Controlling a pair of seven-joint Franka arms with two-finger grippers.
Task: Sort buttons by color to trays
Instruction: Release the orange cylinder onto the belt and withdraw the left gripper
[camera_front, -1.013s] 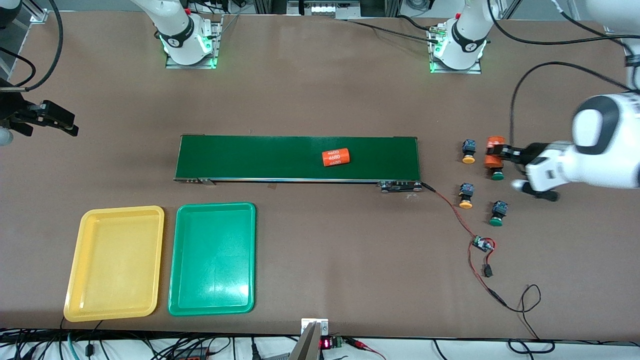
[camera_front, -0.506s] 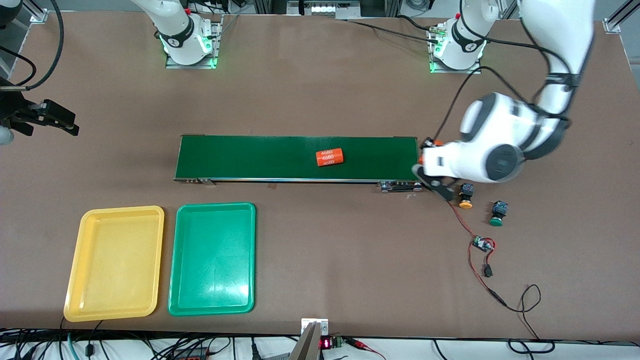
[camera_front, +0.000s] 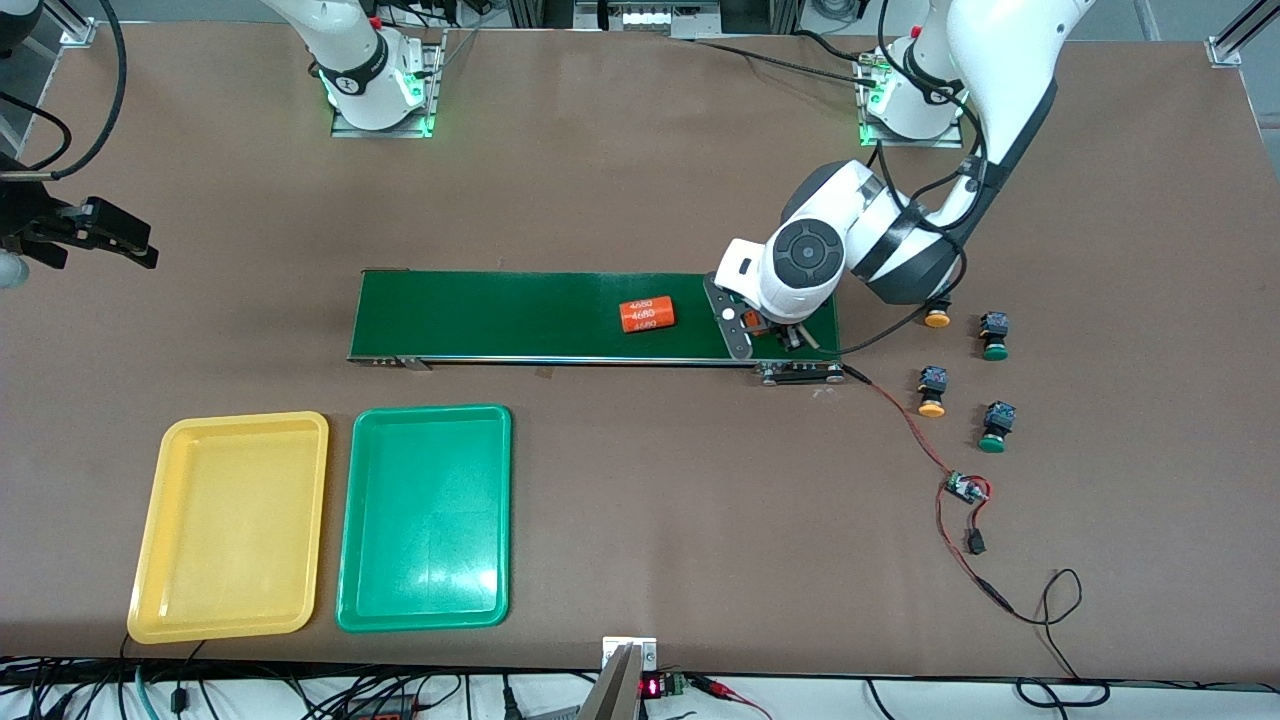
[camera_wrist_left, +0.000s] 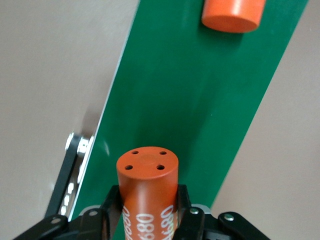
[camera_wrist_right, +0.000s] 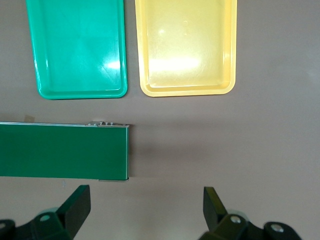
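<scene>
The left gripper (camera_front: 775, 340), right of centre, is clamped on an orange printed cylinder (camera_wrist_left: 146, 192) over the dark-green belt (camera_front: 520, 315). Four cap-topped buttons (camera_front: 932, 390) sit at right (trays (camera_front: 230, 525) lower left). The right gripper (camera_wrist_right: 145, 207), fingers apart, waits upper left.

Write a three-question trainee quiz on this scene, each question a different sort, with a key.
1. True or false: the left end effector is shut on an orange cylinder over the belt.
2. How many buttons sit in the yellow tray and the green tray? A) none B) two C) four
3. Fill in: the right end effector hangs with its jaws ____.

Key
1. True.
2. A: all four lie on the table by the left arm's end of the belt, the yellow buttons and the green buttons.
3. Open; that arm waits.
</scene>
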